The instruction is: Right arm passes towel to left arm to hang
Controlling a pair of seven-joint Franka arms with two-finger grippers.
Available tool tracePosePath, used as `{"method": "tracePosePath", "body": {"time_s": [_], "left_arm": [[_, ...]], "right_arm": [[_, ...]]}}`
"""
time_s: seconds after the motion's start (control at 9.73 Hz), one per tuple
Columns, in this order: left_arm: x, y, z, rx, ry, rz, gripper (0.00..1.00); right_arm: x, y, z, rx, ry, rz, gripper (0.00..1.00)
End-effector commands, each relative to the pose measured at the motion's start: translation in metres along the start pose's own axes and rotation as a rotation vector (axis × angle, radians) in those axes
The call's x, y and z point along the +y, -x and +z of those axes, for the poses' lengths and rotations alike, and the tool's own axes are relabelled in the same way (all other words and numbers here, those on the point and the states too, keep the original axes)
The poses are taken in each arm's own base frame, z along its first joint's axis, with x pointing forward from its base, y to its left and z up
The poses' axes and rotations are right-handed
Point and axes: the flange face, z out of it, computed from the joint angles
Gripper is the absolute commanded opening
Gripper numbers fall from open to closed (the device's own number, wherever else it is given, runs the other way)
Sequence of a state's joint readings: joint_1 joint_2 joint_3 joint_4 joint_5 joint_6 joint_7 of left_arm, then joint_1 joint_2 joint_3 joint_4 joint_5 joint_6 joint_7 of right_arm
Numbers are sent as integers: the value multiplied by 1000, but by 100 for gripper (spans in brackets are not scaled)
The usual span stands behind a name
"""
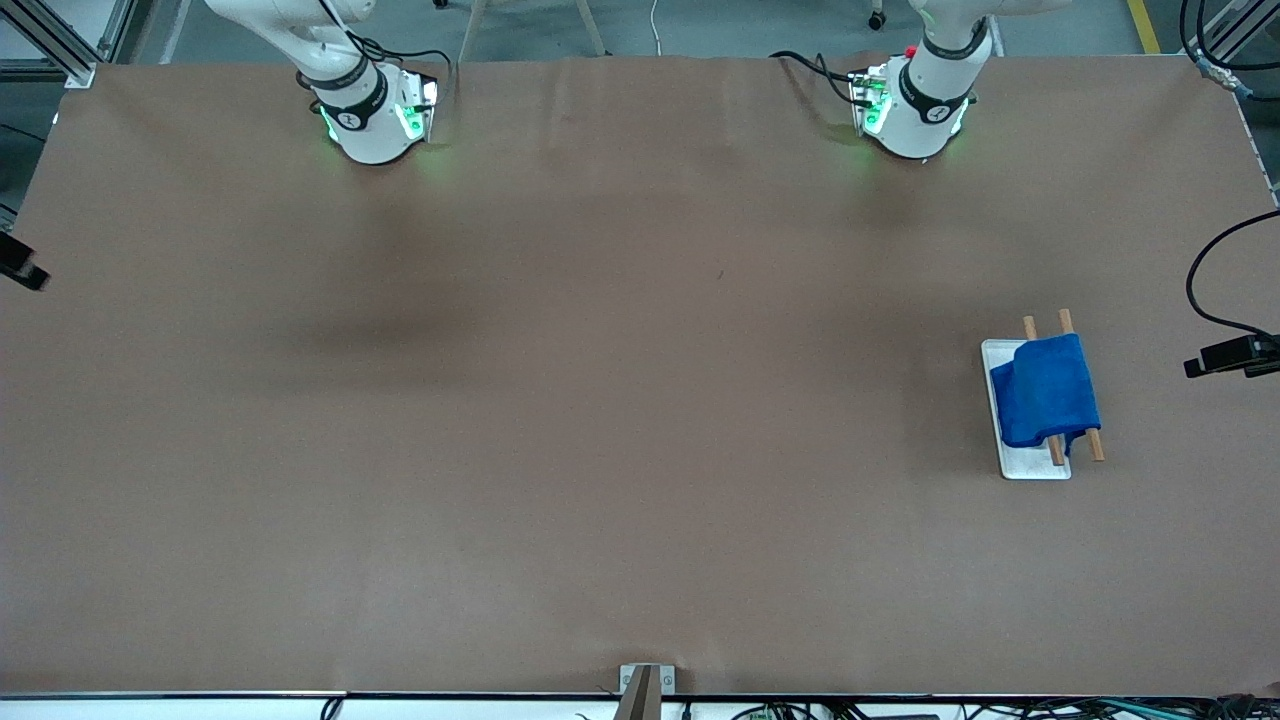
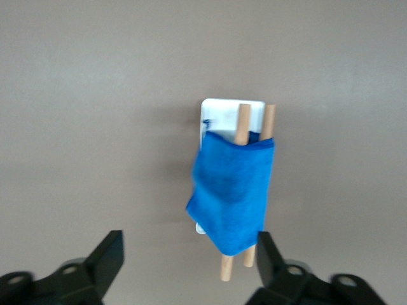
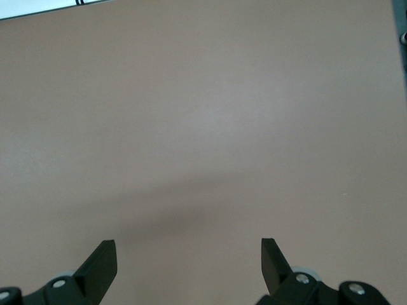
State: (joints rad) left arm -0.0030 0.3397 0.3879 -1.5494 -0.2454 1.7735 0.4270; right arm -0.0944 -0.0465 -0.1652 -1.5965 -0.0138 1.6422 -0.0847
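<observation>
The bright blue towel [image 1: 1045, 392] hangs draped over the two wooden rods [image 1: 1068, 326] of the white tray [image 1: 1030, 467], toward the left arm's end of the table. In the left wrist view the towel [image 2: 232, 194] covers the rods [image 2: 242, 124], whose ends stick out on both sides. My left gripper [image 2: 189, 254] is open and empty, high over the table and the tray. My right gripper [image 3: 189, 254] is open and empty, high over bare table. Both grippers show in part in the front view, the left at the right edge and the right at the left edge.
The brown table [image 1: 560, 400] is bare apart from the tray. A small bracket [image 1: 645, 685] sits at the edge nearest the front camera.
</observation>
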Motion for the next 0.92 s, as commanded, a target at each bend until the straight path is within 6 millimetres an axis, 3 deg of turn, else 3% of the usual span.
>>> {"method": "tracePosePath", "body": {"time_s": [0.0,0.1,0.31,0.41,0.62,0.82], "left_arm": [[59,3,-5,-7,9,37,100],[106,6,-22,3,-39,60,100],[218,13,-48,45,-135,64,100],[251,26,-65,64,-135,84,100],[265,57,-105,68,-129,75,100],[275,66,-138,74,-123,50,100]], "right_arm": [[-5,1,-8,-39,2,20,100],[-19,1,-5,-53,1,114,100],[-37,1,-6,-56,3,79,100],[-48,1,-7,-52,17,25,100],[-56,1,-7,-56,21,12,100],[-73,2,-9,-51,20,-6,100]]}}
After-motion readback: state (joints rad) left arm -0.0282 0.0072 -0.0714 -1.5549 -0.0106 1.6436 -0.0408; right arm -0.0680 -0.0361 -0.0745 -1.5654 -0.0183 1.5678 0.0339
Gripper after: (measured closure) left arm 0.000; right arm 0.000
